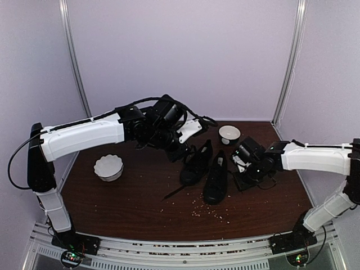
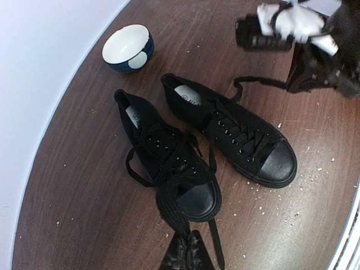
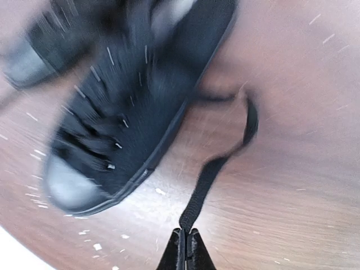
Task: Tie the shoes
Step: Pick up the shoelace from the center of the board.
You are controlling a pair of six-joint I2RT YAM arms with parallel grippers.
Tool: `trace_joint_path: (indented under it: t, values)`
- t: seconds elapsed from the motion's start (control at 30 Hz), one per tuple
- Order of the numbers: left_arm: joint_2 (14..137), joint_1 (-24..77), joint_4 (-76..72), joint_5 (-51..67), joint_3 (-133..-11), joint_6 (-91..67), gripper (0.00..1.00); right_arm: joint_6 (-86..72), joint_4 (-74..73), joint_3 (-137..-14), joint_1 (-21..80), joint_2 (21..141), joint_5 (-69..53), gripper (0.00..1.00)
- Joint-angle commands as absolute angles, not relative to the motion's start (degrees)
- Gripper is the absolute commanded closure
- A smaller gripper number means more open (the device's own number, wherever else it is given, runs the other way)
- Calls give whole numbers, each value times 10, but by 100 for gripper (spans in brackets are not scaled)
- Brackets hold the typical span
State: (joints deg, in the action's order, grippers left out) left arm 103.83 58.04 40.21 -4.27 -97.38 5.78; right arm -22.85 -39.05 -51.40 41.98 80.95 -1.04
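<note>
Shoes: left shoe (image 1: 196, 164) and right shoe (image 1: 216, 179) lie side by side on the table (image 1: 129, 202), right of its middle, toes toward the near edge.
Left gripper (image 2: 187, 239): fingers pressed together, pinching the left shoe's lace (image 2: 169, 211) high above the table.
Right gripper (image 3: 185, 233): clamped on the end of the right shoe's lace (image 3: 205, 183), which curves over the wood toward the blurred shoe.
Bowls: fluted white bowl (image 1: 108, 167) toward the left edge; small bowl (image 1: 229, 134) near the back edge.
Crumbs (image 1: 211, 212): scattered toward the near edge.

Robot lab booth, plain white walls (image 1: 180, 50), alu posts (image 1: 76, 56), table (image 1: 129, 208) w/ mount rail (image 1: 180, 252)
</note>
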Motion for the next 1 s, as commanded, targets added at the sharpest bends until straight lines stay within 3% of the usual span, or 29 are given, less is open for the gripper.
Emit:
trace_joint_path:
  t: [0.0, 0.17, 0.43, 0.77, 0.97]
  values:
    - [1041, 575, 365, -39, -977, 71, 100, -219, -423, -548, 389, 709, -20, 100]
    - [1043, 575, 336, -26, -966, 87, 100, -189, -378, -617, 377, 695, -94, 100]
    - [1006, 580, 291, 26, -909, 94, 100, -205, -300, -786, 385, 856, -200, 100]
    - [987, 591, 236, 81, -850, 116, 100, -252, -270, -827, 428, 963, -212, 99]
    - [993, 592, 218, 100, -848, 114, 100, -248, -266, -813, 431, 951, -242, 57]
